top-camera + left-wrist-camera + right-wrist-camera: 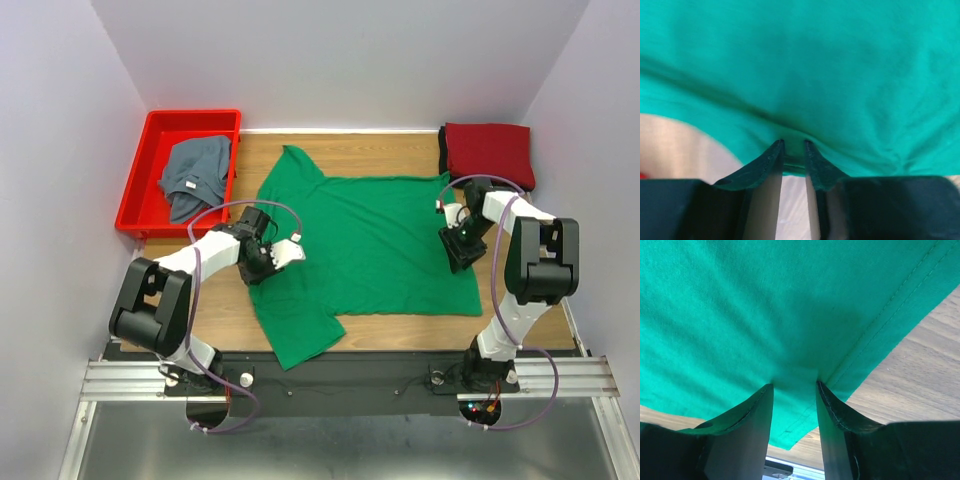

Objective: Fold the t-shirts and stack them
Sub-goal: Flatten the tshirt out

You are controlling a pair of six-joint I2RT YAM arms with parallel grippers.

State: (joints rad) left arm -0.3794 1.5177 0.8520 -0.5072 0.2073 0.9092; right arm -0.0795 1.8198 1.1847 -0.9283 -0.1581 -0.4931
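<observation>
The bright green t-shirt (375, 240) lies spread flat on the wooden table (400, 150), with its sleeves toward the left. My left gripper (283, 255) sits at the shirt's left edge. In the left wrist view my left gripper (794, 145) has its jaws nearly together, at the green cloth's (815, 65) edge, not pinching it. My right gripper (462, 248) is at the shirt's right hem. In the right wrist view my right gripper (795, 385) is open, tips pressed down on the cloth (765, 305) near its corner. The dark red t-shirt (488, 152) lies folded at the back right. The grey-blue t-shirt (195, 175) lies crumpled in the bin. The black t-shirt lies folded beneath the dark red one.
A rigid red plastic bin (135, 190) stands at the back left of the table. Bare wood shows beside the hem in the right wrist view (920, 365). White walls close in on three sides.
</observation>
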